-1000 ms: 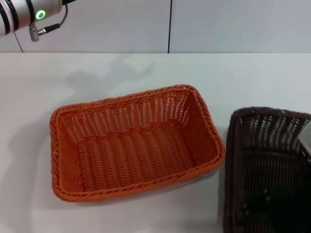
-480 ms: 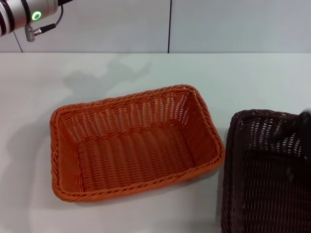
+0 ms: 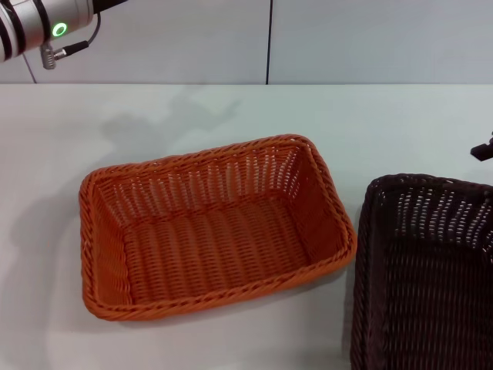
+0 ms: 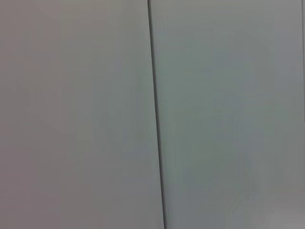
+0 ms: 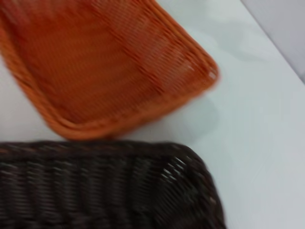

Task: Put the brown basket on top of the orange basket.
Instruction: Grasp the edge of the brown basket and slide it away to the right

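A: Where is the orange basket (image 3: 212,227) sitting?

B: It is lying open side up on the white surface (image 3: 400,123), about the middle of the head view, its long sides running slantwise.

A: And the brown basket (image 3: 424,277)?

B: It is resting on the same surface just beside the orange one, on the robot's right, and is running off the edge of the head view. In the right wrist view its braided rim (image 5: 143,148) is lying close to the orange basket's rim, with only a narrow strip of surface showing between them.

A: What are the grippers doing?

B: The left arm (image 3: 42,27) is hanging high at the far left with a green light glowing, its camera facing a grey wall (image 4: 214,114); I cannot tell its gripper's state. A small dark part (image 3: 483,150) is poking in at the right edge beyond the brown basket; the right gripper's state is likewise impossible to tell.
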Available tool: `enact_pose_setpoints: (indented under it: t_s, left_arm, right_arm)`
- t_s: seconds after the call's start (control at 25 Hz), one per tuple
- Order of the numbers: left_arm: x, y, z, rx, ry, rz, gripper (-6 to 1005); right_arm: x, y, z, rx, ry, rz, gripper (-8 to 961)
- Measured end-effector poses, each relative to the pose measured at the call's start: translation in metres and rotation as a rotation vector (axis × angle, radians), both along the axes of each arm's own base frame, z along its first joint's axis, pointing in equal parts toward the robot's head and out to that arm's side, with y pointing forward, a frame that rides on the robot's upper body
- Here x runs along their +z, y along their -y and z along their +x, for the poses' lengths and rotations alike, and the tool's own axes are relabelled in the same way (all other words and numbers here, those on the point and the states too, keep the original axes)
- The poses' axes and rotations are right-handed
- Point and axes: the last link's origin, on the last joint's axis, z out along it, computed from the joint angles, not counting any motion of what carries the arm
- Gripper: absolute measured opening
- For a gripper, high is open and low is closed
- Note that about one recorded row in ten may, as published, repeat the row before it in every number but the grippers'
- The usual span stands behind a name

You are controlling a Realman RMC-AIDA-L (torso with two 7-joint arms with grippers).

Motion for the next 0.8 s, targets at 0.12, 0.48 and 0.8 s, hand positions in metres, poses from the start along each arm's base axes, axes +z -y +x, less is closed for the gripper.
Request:
enact_pose_setpoints:
  t_s: [0.12, 0.48, 0.8]
  left_arm:
    - [0.001, -0.001, -0.001, 0.006, 0.001, 0.007, 849]
    - [-0.002, -0.003, 0.001, 0.01, 0.004, 0.008, 849]
    - [-0.003, -0.004, 0.004, 0.004, 0.002, 0.009, 849]
  right_arm:
    - [-0.001, -0.007, 0.008, -0.017, 0.026, 0.025, 693]
    - [-0.029, -0.016, 0.028, -0.054, 0.049, -0.029, 692]
    - [-0.034, -0.016, 0.035, -0.058, 0.07, -0.045, 580]
